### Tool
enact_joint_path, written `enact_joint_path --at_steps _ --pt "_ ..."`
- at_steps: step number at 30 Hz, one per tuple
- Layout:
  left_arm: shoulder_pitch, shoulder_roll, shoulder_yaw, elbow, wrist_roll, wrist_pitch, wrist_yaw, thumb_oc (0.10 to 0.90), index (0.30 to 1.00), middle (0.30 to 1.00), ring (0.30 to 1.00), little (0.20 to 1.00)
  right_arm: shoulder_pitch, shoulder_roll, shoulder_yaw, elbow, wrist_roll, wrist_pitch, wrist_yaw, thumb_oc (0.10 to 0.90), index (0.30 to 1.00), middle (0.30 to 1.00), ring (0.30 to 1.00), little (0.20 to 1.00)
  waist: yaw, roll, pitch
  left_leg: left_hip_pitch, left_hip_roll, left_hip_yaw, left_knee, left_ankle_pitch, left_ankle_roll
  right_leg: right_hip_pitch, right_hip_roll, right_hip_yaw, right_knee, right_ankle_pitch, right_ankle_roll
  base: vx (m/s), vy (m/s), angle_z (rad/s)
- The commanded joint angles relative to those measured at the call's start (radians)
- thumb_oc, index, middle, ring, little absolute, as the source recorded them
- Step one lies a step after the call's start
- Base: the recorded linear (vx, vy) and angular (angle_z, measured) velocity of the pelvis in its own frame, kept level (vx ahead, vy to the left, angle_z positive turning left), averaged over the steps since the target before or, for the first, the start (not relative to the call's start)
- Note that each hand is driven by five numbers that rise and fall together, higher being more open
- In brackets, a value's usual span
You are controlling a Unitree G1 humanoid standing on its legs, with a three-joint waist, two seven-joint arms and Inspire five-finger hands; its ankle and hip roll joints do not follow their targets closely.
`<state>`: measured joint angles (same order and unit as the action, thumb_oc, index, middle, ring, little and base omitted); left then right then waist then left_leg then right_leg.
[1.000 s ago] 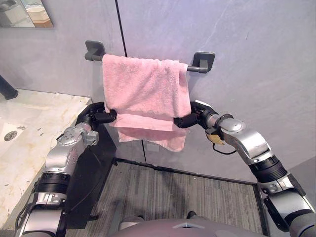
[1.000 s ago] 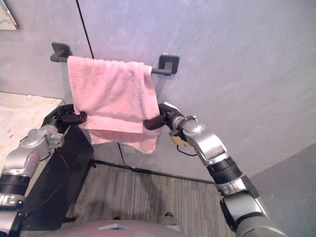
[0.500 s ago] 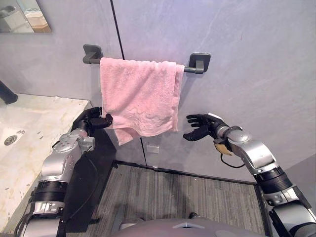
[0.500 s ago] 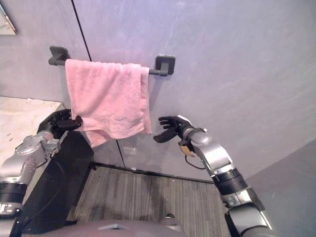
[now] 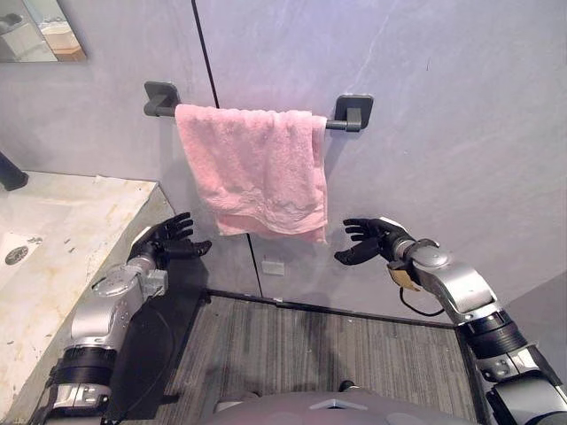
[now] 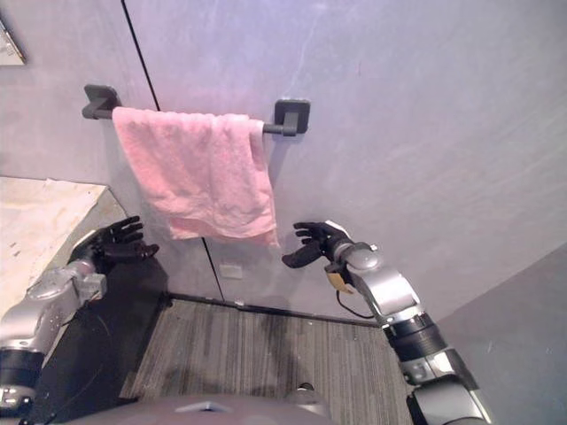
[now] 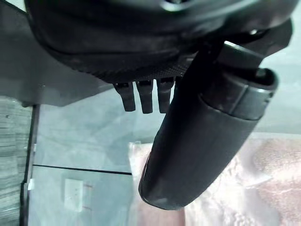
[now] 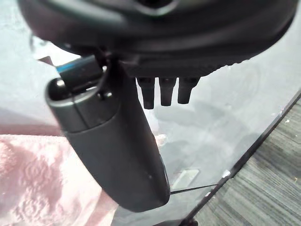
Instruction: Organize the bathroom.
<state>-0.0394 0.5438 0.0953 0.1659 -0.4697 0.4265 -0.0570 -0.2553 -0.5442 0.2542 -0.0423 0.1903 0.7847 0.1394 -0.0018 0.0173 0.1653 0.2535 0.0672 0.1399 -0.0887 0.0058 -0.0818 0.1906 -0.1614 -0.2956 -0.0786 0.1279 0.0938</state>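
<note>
Grey wall panels fill the background, with a thin dark seam running down between 2 of them. Fixed to the wall is a dark towel rail on 2 square brackets, and a pink towel hangs folded over it, covering most of the bar; its lower edge is slightly uneven, dipping lowest at the corner nearer the right bracket. On the robot's left a pale stone counter shows the edge of a drain, and a corner of a mirror sits high on the wall above it. Below, the floor is grey and striped, and a small white plate is set low on the wall under the towel. The left hand is released, fingers spread and relaxed, held below and to the left of the towel without touching it. The right hand is likewise released, fingers loosely spread, just beside the towel's lower right corner and apart from it.
</note>
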Motion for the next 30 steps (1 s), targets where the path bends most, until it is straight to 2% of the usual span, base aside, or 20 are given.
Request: enact_joint_path --at_steps 1,5,6,7,8,9,10,12,13,14,16,18,20,23,25,26,27,28,29,30 --pt "-0.025 0.003 0.044 0.000 -0.023 -0.046 -0.021 0.800 0.900 0.900 0.900 0.900 -0.031 -0.006 -0.043 -0.025 -0.092 -0.133 -0.010 0.800 0.900 0.900 0.900 0.900 0.029 0.020 -0.095 -0.016 0.105 0.122 0.005 0.031 -0.037 0.001 -0.051 0.002 0.001 -0.089 0.091 -0.08 -0.022 -0.02" --pt "0.054 -0.052 0.050 0.010 -0.082 -0.035 -0.039 0.800 0.900 0.900 0.900 0.900 0.047 0.001 -0.058 -0.035 -0.164 -0.222 0.016 0.800 0.900 0.900 0.900 0.900 0.034 0.017 -0.092 -0.021 0.104 0.119 0.009 0.026 -0.033 -0.004 -0.046 0.005 0.003 -0.094 0.087 -0.08 -0.024 -0.04" --pt "0.090 -0.080 0.050 0.014 -0.094 -0.055 -0.046 0.800 0.900 0.900 0.900 0.900 0.083 0.005 -0.061 -0.034 -0.185 -0.265 0.017 0.800 0.900 0.900 0.900 0.900 0.036 0.016 -0.092 -0.024 0.105 0.118 0.010 0.025 -0.032 -0.007 -0.044 0.006 0.004 -0.096 0.086 -0.11 -0.026 -0.09" --pt "0.144 -0.133 0.054 0.015 -0.264 -0.071 -0.021 0.800 0.900 0.900 0.900 0.900 0.138 0.013 -0.065 -0.029 -0.227 -0.327 0.018 0.800 0.900 0.900 0.900 0.900 0.040 0.013 -0.088 -0.028 0.104 0.117 0.012 0.023 -0.029 -0.011 -0.040 0.009 0.004 -0.099 0.082 -0.10 -0.022 -0.06" --pt "0.144 -0.133 0.054 0.015 -0.264 -0.071 -0.021 0.800 0.900 0.900 0.900 0.900 0.138 0.013 -0.065 -0.029 -0.227 -0.327 0.018 0.800 0.900 0.900 0.900 0.900 0.040 0.013 -0.088 -0.028 0.104 0.117 0.012 0.023 -0.029 -0.011 -0.040 0.009 0.004 -0.099 0.082 -0.11 -0.025 -0.04" --pt "0.172 -0.194 0.053 0.027 -0.430 -0.100 -0.008 0.800 0.900 0.900 0.900 0.900 0.172 0.024 -0.058 -0.014 -0.267 -0.341 0.047 0.800 0.900 0.900 0.900 0.900 0.041 0.011 -0.081 -0.026 0.103 0.115 0.014 0.017 -0.027 -0.009 -0.037 0.008 0.007 -0.105 0.079 -0.13 -0.053 -0.07" --pt "0.217 -0.277 0.070 0.079 -0.503 -0.137 0.002 0.800 0.900 0.900 0.900 0.900 0.227 0.054 -0.037 0.049 -0.290 -0.374 0.069 0.800 0.900 0.900 0.900 0.900 0.045 0.001 -0.074 -0.036 0.104 0.119 0.021 0.014 -0.026 -0.021 -0.033 0.009 0.013 -0.108 0.074 -0.16 -0.068 -0.08" --pt "0.235 -0.306 0.079 0.122 -0.538 -0.135 0.004 0.800 0.900 0.900 0.900 0.900 0.247 0.067 -0.023 0.083 -0.280 -0.364 0.085 0.800 0.900 0.900 0.900 0.900 0.047 -0.006 -0.070 -0.039 0.105 0.118 0.025 0.012 -0.026 -0.023 -0.031 0.004 0.014 -0.110 0.070 -0.13 -0.074 -0.02" --pt "0.271 -0.337 0.090 0.218 -0.586 -0.113 -0.019 0.800 0.900 0.900 0.900 0.900 0.284 0.087 -0.004 0.158 -0.318 -0.389 0.095 0.800 0.900 0.900 0.900 0.900 0.054 -0.016 -0.062 -0.045 0.108 0.110 0.033 0.009 -0.027 -0.024 -0.024 0.000 0.022 -0.122 0.061 -0.12 -0.082 0.04" --pt "0.278 -0.343 0.094 0.248 -0.602 -0.087 -0.039 0.800 0.900 0.900 0.900 0.900 0.291 0.090 0.003 0.181 -0.334 -0.394 0.109 0.800 0.900 0.900 0.900 0.900 0.056 -0.019 -0.060 -0.046 0.110 0.107 0.035 0.009 -0.028 -0.024 -0.022 -0.001 0.026 -0.125 0.058 -0.14 -0.093 0.03" --pt "0.313 -0.353 0.099 0.359 -0.618 -0.053 -0.087 0.800 0.900 0.900 0.900 0.900 0.313 0.089 0.029 0.257 -0.366 -0.395 0.126 0.800 0.900 0.900 0.900 0.900 0.066 -0.025 -0.051 -0.055 0.116 0.098 0.053 0.010 -0.031 -0.026 -0.014 -0.011 0.046 -0.141 0.046 -0.10 -0.072 0.03" --pt "0.328 -0.351 0.104 0.446 -0.584 -0.038 -0.063 0.800 0.900 0.900 0.900 0.900 0.322 0.091 0.050 0.318 -0.399 -0.385 0.159 0.800 0.900 0.900 0.900 0.900 0.074 -0.026 -0.043 -0.064 0.123 0.087 0.072 0.021 -0.034 -0.026 -0.006 -0.019 0.062 -0.155 0.034 -0.09 -0.074 0.09" --pt "0.325 -0.339 0.109 0.562 -0.526 -0.056 -0.075 0.800 0.900 0.900 0.900 0.900 0.316 0.090 0.091 0.410 -0.429 -0.381 0.177 0.800 0.900 0.900 0.900 0.900 0.085 -0.027 -0.034 -0.077 0.130 0.066 0.098 0.042 -0.039 -0.026 0.004 -0.030 0.073 -0.165 0.022 -0.09 -0.087 0.14" --pt "0.309 -0.321 0.114 0.691 -0.446 -0.052 -0.023 0.800 0.900 0.900 0.900 0.900 0.280 0.091 0.142 0.530 -0.444 -0.381 0.174 0.800 0.900 0.900 0.900 0.900 0.104 -0.025 -0.024 -0.094 0.145 0.040 0.120 0.074 -0.049 -0.025 0.021 -0.047 0.082 -0.176 0.004 -0.07 -0.095 0.15" --pt "0.295 -0.313 0.117 0.770 -0.410 -0.069 -0.044 0.800 0.900 0.900 0.900 0.900 0.248 0.094 0.173 0.618 -0.426 -0.402 0.162 0.800 0.900 0.900 0.900 0.900 0.117 -0.022 -0.022 -0.102 0.156 0.031 0.118 0.090 -0.055 -0.026 0.032 -0.061 0.085 -0.184 -0.006 -0.08 -0.080 0.24" --pt "0.280 -0.307 0.122 0.832 -0.390 -0.082 -0.053 0.800 0.900 0.900 0.900 0.900 0.213 0.109 0.200 0.711 -0.437 -0.424 0.163 0.800 0.900 0.900 0.900 0.900 0.132 -0.018 -0.020 -0.110 0.176 0.034 0.101 0.122 -0.066 -0.026 0.051 -0.080 0.083 -0.191 -0.016 -0.07 -0.059 0.18" --pt "0.280 -0.307 0.122 0.832 -0.390 -0.082 -0.053 0.800 0.900 0.900 0.900 0.900 0.213 0.109 0.200 0.711 -0.437 -0.424 0.163 0.800 0.900 0.900 0.900 0.900 0.132 -0.018 -0.020 -0.110 0.176 0.034 0.101 0.122 -0.066 -0.026 0.051 -0.080 0.083 -0.191 -0.016 -0.12 -0.074 0.23" --pt "0.267 -0.305 0.121 0.865 -0.371 -0.094 -0.067 0.800 0.900 0.900 0.900 0.900 0.196 0.119 0.213 0.758 -0.435 -0.440 0.148 0.800 0.900 0.900 0.900 0.900 0.139 -0.016 -0.016 -0.122 0.183 0.043 0.089 0.137 -0.071 -0.026 0.061 -0.093 0.082 -0.195 -0.020 -0.22 -0.098 0.47" --pt "0.236 -0.305 0.122 0.924 -0.326 -0.118 -0.093 0.800 0.900 0.900 0.900 0.900 0.179 0.134 0.219 0.818 -0.463 -0.466 0.141 0.800 0.900 0.900 0.900 0.900 0.146 -0.020 -0.005 -0.164 0.191 0.133 0.107 0.146 -0.080 -0.024 0.068 -0.157 0.070 -0.196 -0.027 -0.29 -0.133 0.61" --pt "0.223 -0.303 0.114 0.941 -0.304 -0.122 -0.101 0.800 0.900 0.900 0.900 0.900 0.177 0.140 0.219 0.840 -0.469 -0.471 0.132 0.800 0.900 0.900 0.900 0.900 0.144 -0.026 0.002 -0.171 0.196 0.203 0.146 0.129 -0.082 -0.020 0.061 -0.201 0.065 -0.194 -0.032 -0.24 -0.143 0.81"
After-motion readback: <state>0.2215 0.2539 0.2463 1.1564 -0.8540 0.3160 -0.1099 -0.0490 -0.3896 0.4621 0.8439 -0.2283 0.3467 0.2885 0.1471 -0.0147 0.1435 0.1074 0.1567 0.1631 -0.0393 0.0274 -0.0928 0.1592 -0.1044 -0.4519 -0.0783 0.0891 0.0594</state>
